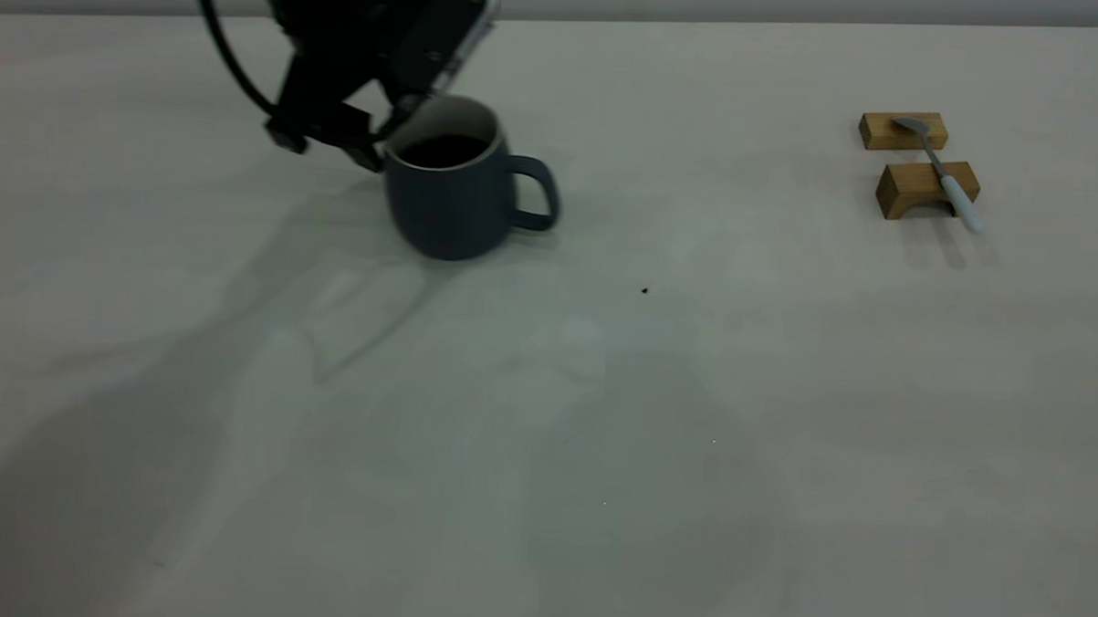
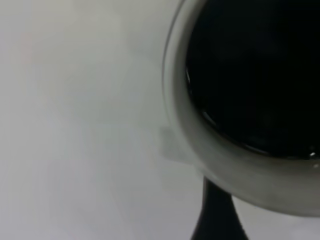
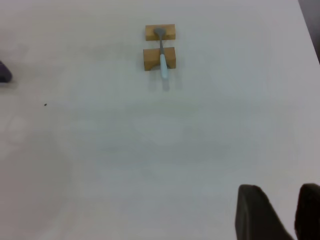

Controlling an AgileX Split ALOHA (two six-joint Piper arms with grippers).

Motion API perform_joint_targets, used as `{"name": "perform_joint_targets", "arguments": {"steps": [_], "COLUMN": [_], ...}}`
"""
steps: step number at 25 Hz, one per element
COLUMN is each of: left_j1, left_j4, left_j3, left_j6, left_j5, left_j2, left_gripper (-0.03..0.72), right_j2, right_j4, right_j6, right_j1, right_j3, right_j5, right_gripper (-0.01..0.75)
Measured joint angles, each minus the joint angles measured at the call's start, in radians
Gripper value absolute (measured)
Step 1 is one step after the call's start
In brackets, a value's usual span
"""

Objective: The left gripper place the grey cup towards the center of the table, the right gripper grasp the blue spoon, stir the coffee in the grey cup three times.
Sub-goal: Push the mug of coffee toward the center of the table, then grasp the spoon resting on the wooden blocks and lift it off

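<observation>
left gripper (image 1: 393, 125), upper left of the exterior view, open at the cup (image 1: 448, 200) rim, outside the wall. right gripper (image 3: 282, 212), fingers parted and empty, sits well apart from the spoon (image 1: 942, 172), which bridges two wooden blocks (image 1: 926, 186) at upper right, handle raised for pickup.

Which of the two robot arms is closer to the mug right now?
The left. The left gripper is at the mug's rim, jaws open outside the wall. The right gripper hangs far away, on the spoon's side of the table.
</observation>
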Motion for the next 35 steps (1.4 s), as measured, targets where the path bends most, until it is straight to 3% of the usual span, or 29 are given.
{"name": "perform_joint_targets", "arguments": {"steps": [9, 14, 27, 33, 35], "left_j1": [-0.109, -0.111, -0.035, -0.035, -0.035], "left_j4": [-0.008, -0.009, 0.084, 0.09, 0.092], "left_j3": [0.0, 0.0, 0.0, 0.0, 0.001], "left_j6": [-0.068, -0.288, -1.154, -1.312, -1.348], "left_j5": [-0.055, -0.055, 0.514, 0.726, 0.726], "left_j2": [0.0, -0.032, -0.545, -0.727, -0.775], "left_gripper": [0.585, 0.585, 0.585, 0.585, 0.585], "right_j2": [0.0, 0.0, 0.0, 0.0, 0.0], "right_j4": [0.0, 0.0, 0.0, 0.0, 0.0], "right_j6": [0.0, 0.0, 0.0, 0.0, 0.0], "right_j1": [0.0, 0.0, 0.0, 0.0, 0.0], "right_j3": [0.0, 0.0, 0.0, 0.0, 0.0], "right_j5": [0.0, 0.0, 0.0, 0.0, 0.0], "right_gripper": [0.237, 0.237, 0.237, 0.237, 0.237]}}
